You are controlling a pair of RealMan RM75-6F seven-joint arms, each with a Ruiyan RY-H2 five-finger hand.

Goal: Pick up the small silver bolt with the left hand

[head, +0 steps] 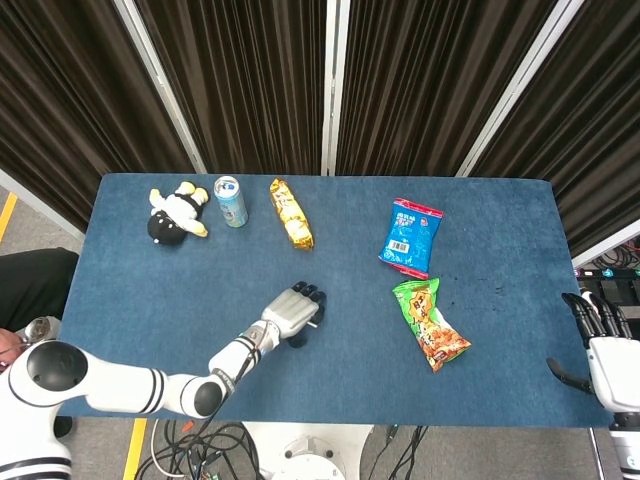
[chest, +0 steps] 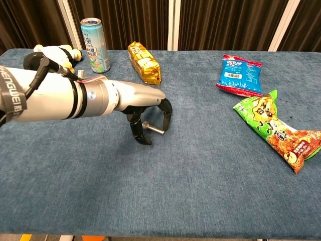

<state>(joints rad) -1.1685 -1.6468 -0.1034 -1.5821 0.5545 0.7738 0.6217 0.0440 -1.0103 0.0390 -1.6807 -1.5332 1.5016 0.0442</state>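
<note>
The small silver bolt (chest: 153, 129) lies slightly tilted on the blue table (chest: 210, 170), left of centre. My left hand (chest: 150, 120) arches over it, thumb on the near side and fingertips (chest: 166, 124) on the far side, close to or touching the bolt's ends. The fingers are still spread about a bolt's length apart, and the bolt looks to rest on the cloth. In the head view the left hand (head: 296, 312) covers the bolt. My right hand (head: 603, 345) hangs beyond the table's right edge, fingers apart, holding nothing.
A yellow snack pack (chest: 144, 63), a drink can (chest: 94, 38) and a plush toy (chest: 52, 53) stand at the back left. A blue packet (chest: 239, 75) and a green and orange snack bag (chest: 273, 126) lie on the right.
</note>
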